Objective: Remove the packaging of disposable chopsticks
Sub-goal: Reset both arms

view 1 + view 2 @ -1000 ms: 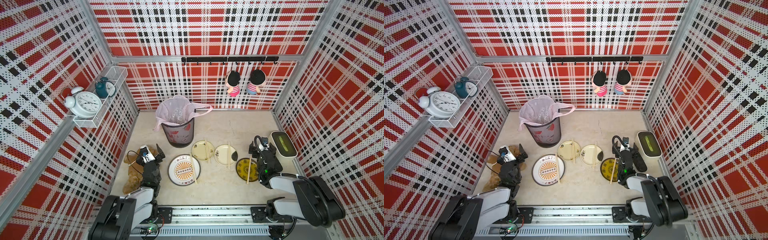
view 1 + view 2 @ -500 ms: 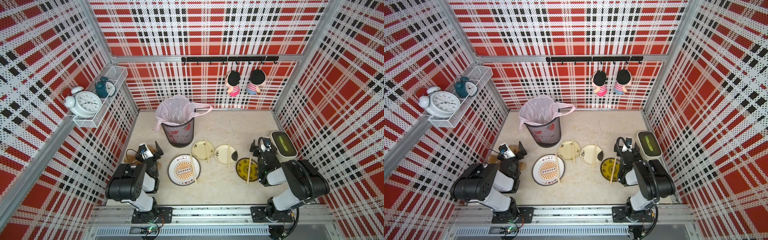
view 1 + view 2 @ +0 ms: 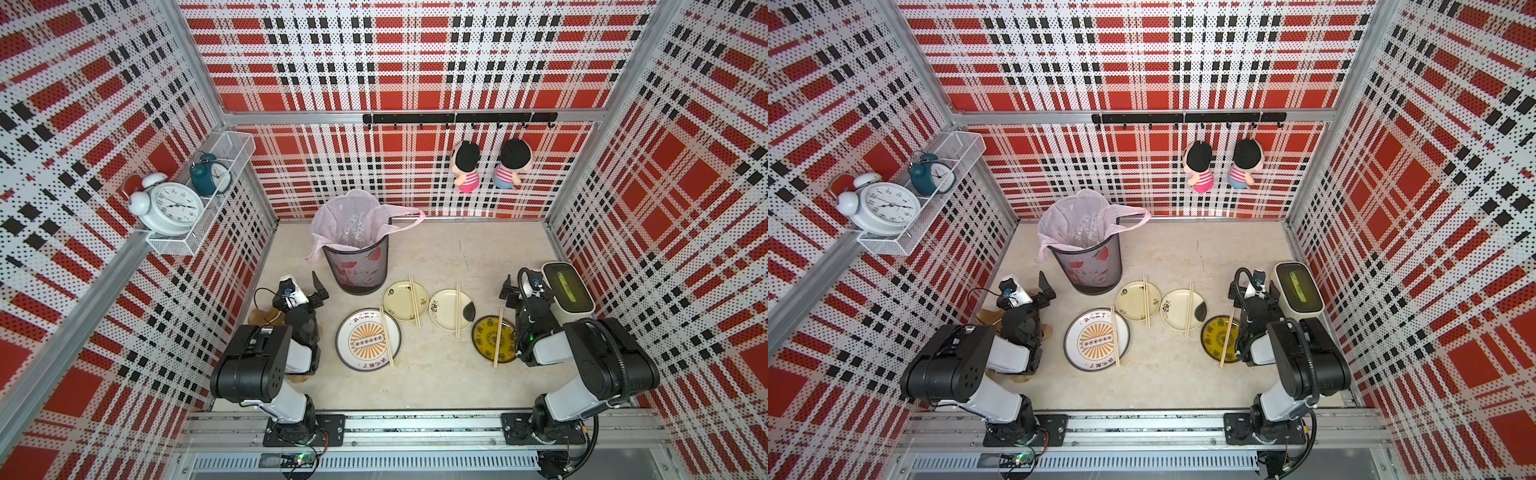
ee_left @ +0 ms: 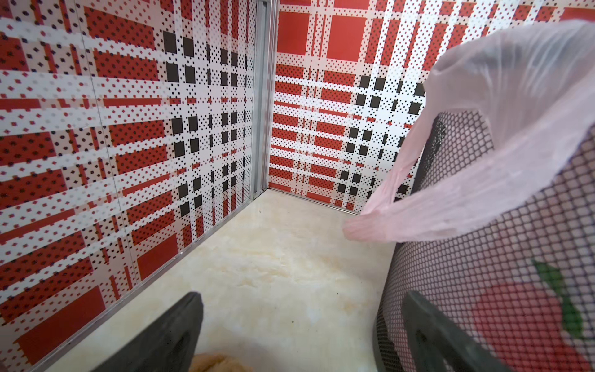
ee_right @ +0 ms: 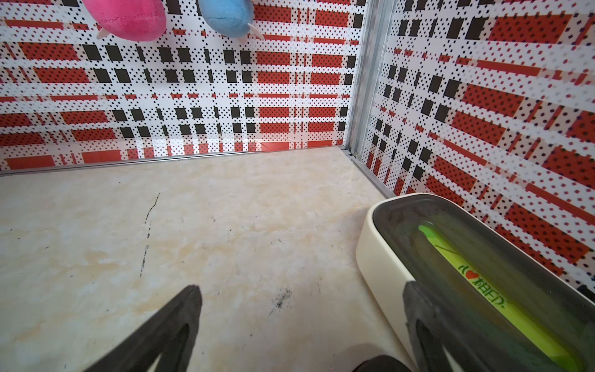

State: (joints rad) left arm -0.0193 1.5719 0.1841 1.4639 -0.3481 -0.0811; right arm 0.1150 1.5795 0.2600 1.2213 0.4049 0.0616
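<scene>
While left fingers and right fingers spread empty, the white box's green pack reads 心相印.

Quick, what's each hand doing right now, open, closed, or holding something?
Left hand: open, holding nothing.
Right hand: open, holding nothing.

hidden: brown toy mostly under left arm; unclear: packaging in bin; cropped: white box, right wrist
</scene>
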